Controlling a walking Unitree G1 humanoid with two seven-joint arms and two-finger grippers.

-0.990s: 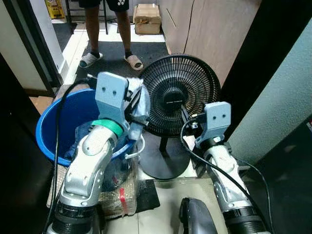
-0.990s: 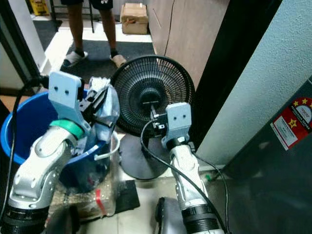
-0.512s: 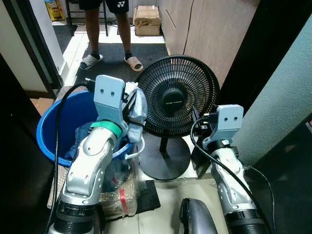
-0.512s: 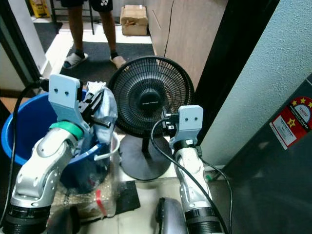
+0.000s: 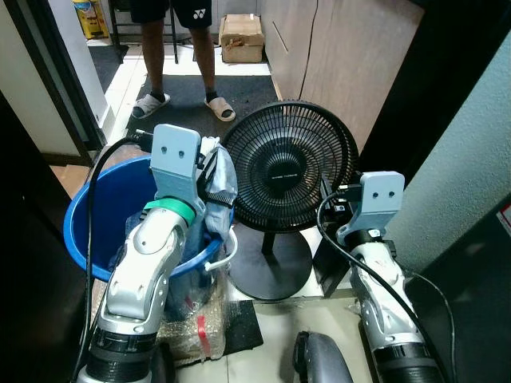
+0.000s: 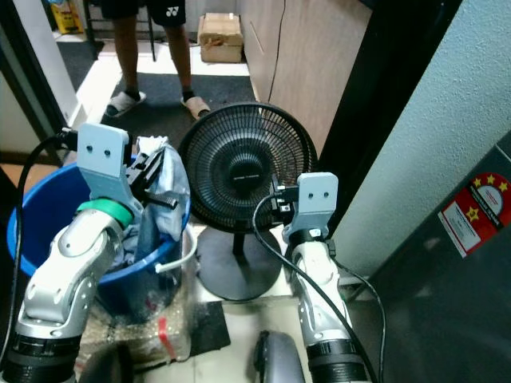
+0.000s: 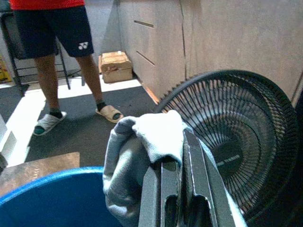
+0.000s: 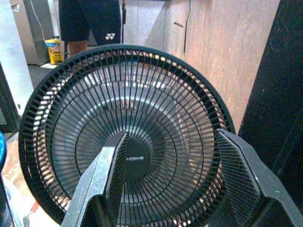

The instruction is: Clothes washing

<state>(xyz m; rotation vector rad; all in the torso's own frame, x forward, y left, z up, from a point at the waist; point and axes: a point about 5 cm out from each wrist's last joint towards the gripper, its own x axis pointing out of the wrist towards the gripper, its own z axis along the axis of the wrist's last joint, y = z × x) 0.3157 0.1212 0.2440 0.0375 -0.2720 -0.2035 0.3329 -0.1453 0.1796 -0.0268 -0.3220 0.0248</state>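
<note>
My left gripper (image 5: 214, 174) is shut on a pale grey-blue garment (image 5: 222, 182), held up over the right rim of a blue wash tub (image 5: 88, 231). The cloth (image 7: 142, 142) drapes over both black fingers (image 7: 194, 175). More dark clothes (image 5: 132, 247) lie inside the tub. My right gripper (image 8: 165, 156) stands open with nothing between its fingers, raised in front of a black floor fan (image 5: 289, 179). The right arm's wrist block (image 5: 378, 195) sits just right of the fan's cage.
A person in dark shorts and sandals (image 5: 180, 56) stands on the dark mat beyond the tub. A cardboard box (image 5: 242, 38) sits by the wooden cabinet (image 5: 343, 56). A grey-green wall (image 5: 455, 159) and dark appliance close the right side. A plastic-wrapped bundle (image 5: 192, 319) lies under the tub.
The view has shifted a little. My right arm has moved slightly rightward, staying by the fan's cage. The left gripper keeps the garment.
</note>
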